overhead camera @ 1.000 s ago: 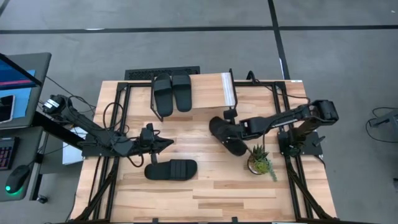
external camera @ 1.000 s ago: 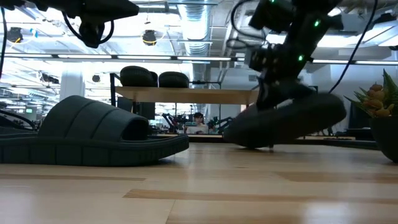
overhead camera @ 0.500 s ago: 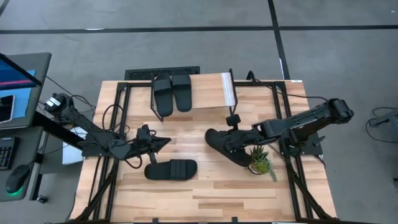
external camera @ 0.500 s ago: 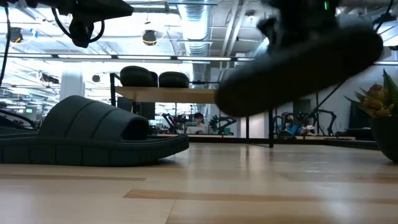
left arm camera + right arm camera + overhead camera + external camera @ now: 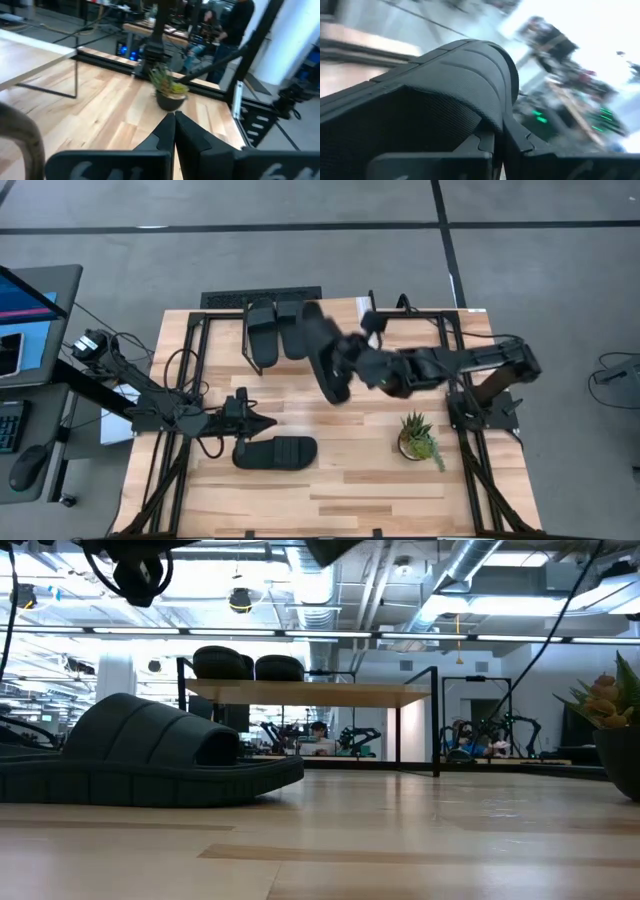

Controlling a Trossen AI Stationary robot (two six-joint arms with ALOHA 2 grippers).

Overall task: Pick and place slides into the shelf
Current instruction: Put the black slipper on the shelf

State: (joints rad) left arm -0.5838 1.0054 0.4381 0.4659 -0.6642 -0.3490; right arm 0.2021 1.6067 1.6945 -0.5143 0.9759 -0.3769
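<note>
Black, matte and rubbery, the oval-soled slide sandal (image 5: 322,350) with its wide ribbed strap hangs in the air, pinched by the right gripper (image 5: 352,360), whose fingers are clamped tight on the strap; it hovers just beside the small light-wood plank shelf (image 5: 335,328) with thin black metal legs. Two matching black slides (image 5: 277,330) sit side by side on that shelf's top. A fourth black slide (image 5: 275,451) lies flat on the pale wooden tabletop (image 5: 350,480), next to the left gripper (image 5: 262,423), whose fingers are pressed together on nothing. A small potted succulent (image 5: 418,437) stands nearby.
</note>
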